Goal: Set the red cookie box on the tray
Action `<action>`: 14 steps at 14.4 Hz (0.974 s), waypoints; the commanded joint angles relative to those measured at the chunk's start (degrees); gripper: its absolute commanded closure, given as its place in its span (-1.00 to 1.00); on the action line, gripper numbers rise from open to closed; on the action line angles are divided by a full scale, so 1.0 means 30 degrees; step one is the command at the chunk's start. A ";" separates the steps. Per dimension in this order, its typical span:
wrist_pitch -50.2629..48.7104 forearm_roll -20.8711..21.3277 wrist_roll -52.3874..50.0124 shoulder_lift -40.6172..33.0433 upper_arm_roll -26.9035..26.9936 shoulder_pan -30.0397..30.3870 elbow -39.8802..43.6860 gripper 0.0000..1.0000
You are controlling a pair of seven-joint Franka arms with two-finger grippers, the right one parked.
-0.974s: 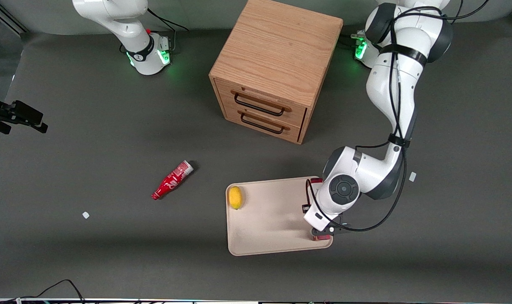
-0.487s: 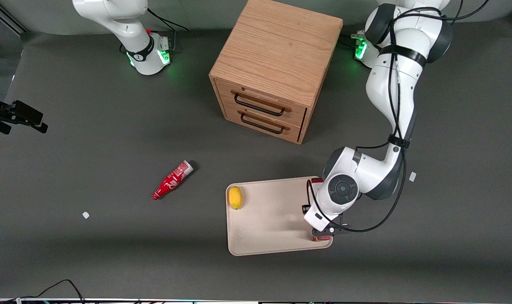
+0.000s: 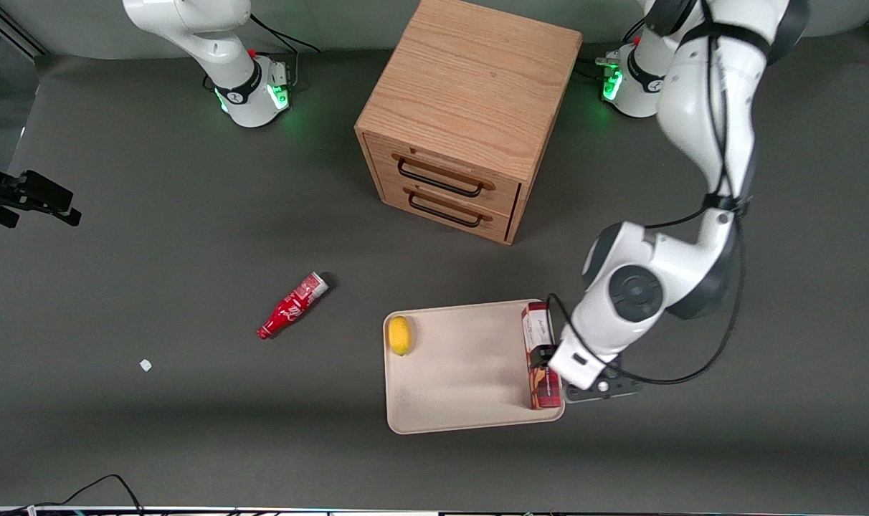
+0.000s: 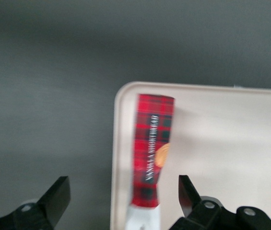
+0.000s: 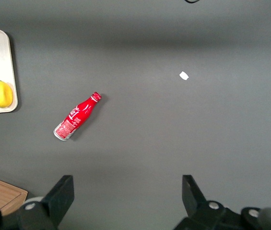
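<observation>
Since the earlier frame the left arm has lifted and swung toward its own end of the table, uncovering the red cookie box (image 3: 540, 355). The box lies flat on the tray (image 3: 463, 373), along the tray's edge nearest the working arm. Its tartan side carries vertical lettering, too blurred to read with certainty. The gripper (image 4: 123, 201) hovers above the box's white end, fingers (image 4: 56, 199) spread apart, gripping nothing. A lemon (image 3: 399, 335) rests on the tray's parked-arm edge.

Robot lab, grey mat (image 3: 155, 236), bolted arm bases (image 3: 252, 93)
</observation>
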 commanded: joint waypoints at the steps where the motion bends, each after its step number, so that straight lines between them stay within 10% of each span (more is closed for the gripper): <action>1: 0.0030 -0.0368 -0.0199 -0.4485 -0.0963 0.1896 -0.4378 -1.00; 14: -0.8376 -0.1716 1.0023 -1.5040 -0.1496 0.8756 -0.9602 -1.00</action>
